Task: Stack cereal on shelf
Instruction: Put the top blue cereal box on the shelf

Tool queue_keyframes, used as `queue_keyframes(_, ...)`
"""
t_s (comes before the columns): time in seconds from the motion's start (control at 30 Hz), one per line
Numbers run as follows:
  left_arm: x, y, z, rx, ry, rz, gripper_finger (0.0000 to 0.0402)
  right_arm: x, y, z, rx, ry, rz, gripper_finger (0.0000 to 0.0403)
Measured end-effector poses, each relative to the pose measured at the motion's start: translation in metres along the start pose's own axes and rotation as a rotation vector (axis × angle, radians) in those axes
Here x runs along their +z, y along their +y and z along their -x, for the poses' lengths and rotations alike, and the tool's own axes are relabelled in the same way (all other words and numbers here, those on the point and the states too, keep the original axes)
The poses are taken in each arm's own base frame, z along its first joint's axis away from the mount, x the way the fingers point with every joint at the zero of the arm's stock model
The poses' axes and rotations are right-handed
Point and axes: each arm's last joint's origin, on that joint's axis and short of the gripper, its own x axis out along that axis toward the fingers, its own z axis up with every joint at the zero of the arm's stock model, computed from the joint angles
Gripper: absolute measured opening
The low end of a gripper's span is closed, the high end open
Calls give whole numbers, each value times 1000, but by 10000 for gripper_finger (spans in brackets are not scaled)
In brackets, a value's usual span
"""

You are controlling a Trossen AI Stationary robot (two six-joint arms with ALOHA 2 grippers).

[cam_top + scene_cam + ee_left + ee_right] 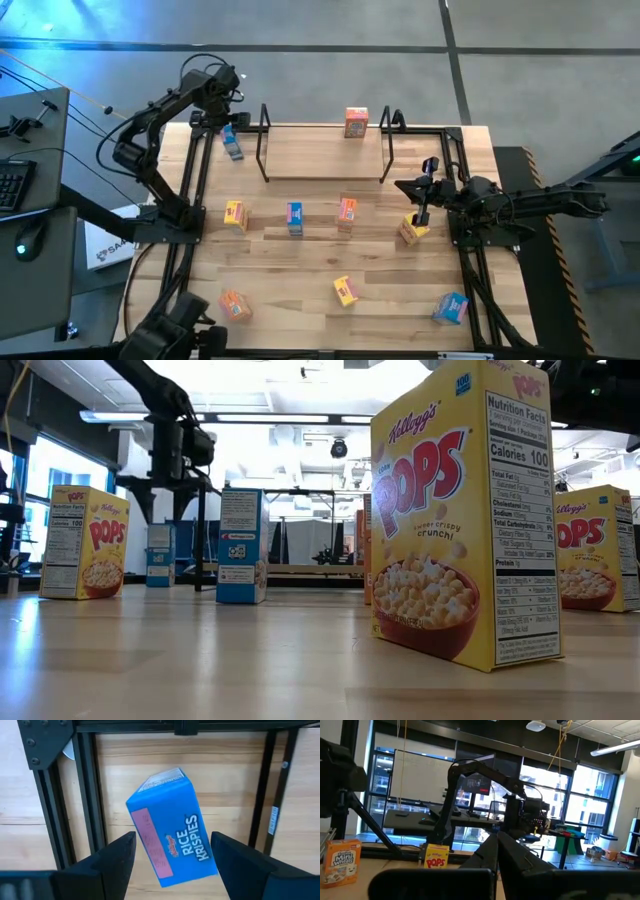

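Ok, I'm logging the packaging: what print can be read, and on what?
"Kellogg's", "POPS", "sweet crispy crunch!", "Nutrition Facts", "Calories 100": near yellow box.
"POPS": left yellow box.
"RICE KRISPIES": blue box below the open left gripper.
"Mini Wheats": orange box.
"POPS": small yellow box.
The finer print is too small to read.

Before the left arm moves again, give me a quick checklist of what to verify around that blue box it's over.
1. Left gripper open: ok, fingers spread either side of the blue Rice Krispies box.
2. Box released: ok, neither finger touches it.
3. Box on the shelf: not ok, in the high view it sits left of the frame's end loop.
4. Box squared up: not ok, it looks skewed.
5. Right gripper clear: ok, shut, far off by a yellow box.
6. Orange box on the shelf: ok.
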Motion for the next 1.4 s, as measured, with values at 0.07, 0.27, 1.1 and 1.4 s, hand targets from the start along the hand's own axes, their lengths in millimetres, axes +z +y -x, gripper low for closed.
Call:
queue_keyframes(0.07,1,-1,-2,4,7,0,250,0,0,0,3,-1,0,0)
queue_keyframes(0.27,4,-2,-9,19,23,0,250,0,0,0,4,-4,-1,0)
queue_keyframes(1.1,9,-3,4,-23,5,-234,207,0,0,0,7,-5,-8,0)
queue_keyframes(1.4,28,-3,95,36,-286,-392,207,0,0,0,7,-5,-12,0)
